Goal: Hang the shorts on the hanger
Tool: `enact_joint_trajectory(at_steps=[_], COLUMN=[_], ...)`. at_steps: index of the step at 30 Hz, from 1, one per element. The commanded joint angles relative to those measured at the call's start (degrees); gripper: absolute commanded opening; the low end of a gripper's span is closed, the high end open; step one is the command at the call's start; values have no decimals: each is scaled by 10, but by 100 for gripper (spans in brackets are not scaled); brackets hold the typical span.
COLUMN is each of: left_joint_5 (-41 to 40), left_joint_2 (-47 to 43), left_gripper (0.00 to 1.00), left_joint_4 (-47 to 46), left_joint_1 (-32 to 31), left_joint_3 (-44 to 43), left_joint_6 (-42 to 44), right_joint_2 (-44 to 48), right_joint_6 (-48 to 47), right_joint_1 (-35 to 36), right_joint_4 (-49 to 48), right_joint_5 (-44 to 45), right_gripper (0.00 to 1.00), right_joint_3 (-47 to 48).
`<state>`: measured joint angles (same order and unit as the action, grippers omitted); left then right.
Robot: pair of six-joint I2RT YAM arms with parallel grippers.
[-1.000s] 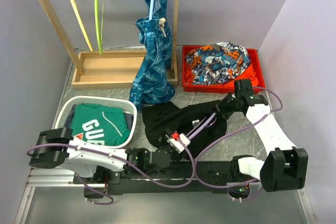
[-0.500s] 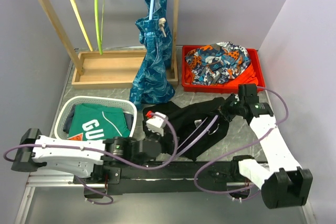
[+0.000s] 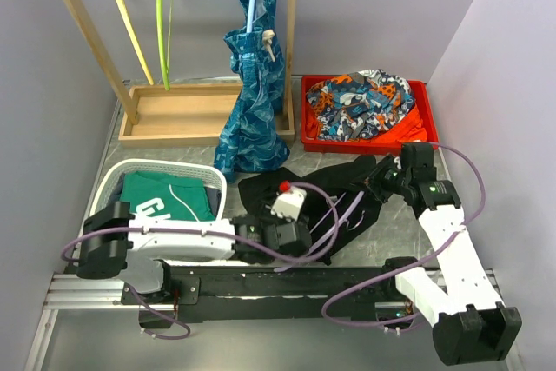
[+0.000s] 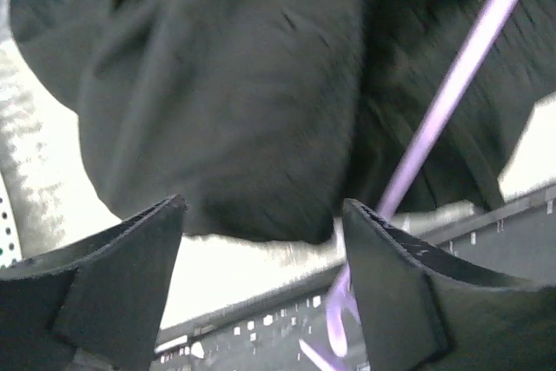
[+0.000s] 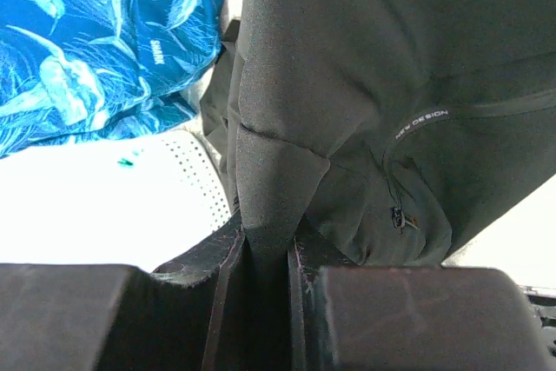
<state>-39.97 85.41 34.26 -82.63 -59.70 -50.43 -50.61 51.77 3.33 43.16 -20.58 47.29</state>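
Observation:
The black shorts [image 3: 261, 190] lie crumpled on the table between the two arms. My right gripper [image 3: 393, 176] is shut on a raised fold of the shorts [image 5: 391, 58], which is pinched between the fingers [image 5: 306, 258] at the right end. The lavender hanger [image 3: 340, 211] lies slanted across the shorts' near side. In the left wrist view the hanger [image 4: 439, 110] is a thin rod with one end near the front rail. My left gripper [image 3: 291, 219] hovers open over the near edge of the shorts [image 4: 243, 84], with nothing between its fingertips [image 4: 174, 210].
A wooden rack [image 3: 78, 32] at the back holds a yellow hanger [image 3: 129, 28], a lime hanger [image 3: 162, 28] and a teal garment [image 3: 252, 110]. A red bin [image 3: 309, 123] of patterned clothes stands back right. A white basket [image 3: 156, 166] with a green shirt stands left. The black rail [image 3: 287, 280] runs along the front.
My left arm has swung round and its gripper now sits over the shorts' near edge, jaws wider apart. My right gripper has drawn its fold of the shorts slightly right.

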Motion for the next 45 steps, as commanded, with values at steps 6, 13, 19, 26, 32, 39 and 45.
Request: enact_joint_trajectory(at_steps=[6, 13, 19, 26, 32, 39, 45], left_joint_5=[42, 32, 35, 57, 83, 98, 83], left_joint_2=[24, 40, -16, -96, -141, -204, -218], left_gripper=[64, 55, 13, 1, 1, 1, 1], left_joint_4=[-64, -98, -103, -107, -97, -58, -6], left_joint_1=[48, 63, 76, 76, 74, 63, 32], left_joint_3=[-5, 37, 89, 162, 189, 202, 187], left_joint_6=[31, 14, -12, -61, -84, -96, -114], right_joint_2=[39, 24, -21, -95, -132, -150, -173], right_joint_6=[-7, 17, 18, 59, 84, 97, 106], right_joint_1=[-3, -3, -8, -31, -79, -112, -138], right_joint_4=[-11, -15, 29, 38, 40, 54, 47], right_joint_5=[-1, -30, -5, -5, 0, 35, 38], right_gripper=[0, 0, 0, 0, 0, 0, 0], right_joint_3=[5, 32, 130, 230, 292, 343, 357])
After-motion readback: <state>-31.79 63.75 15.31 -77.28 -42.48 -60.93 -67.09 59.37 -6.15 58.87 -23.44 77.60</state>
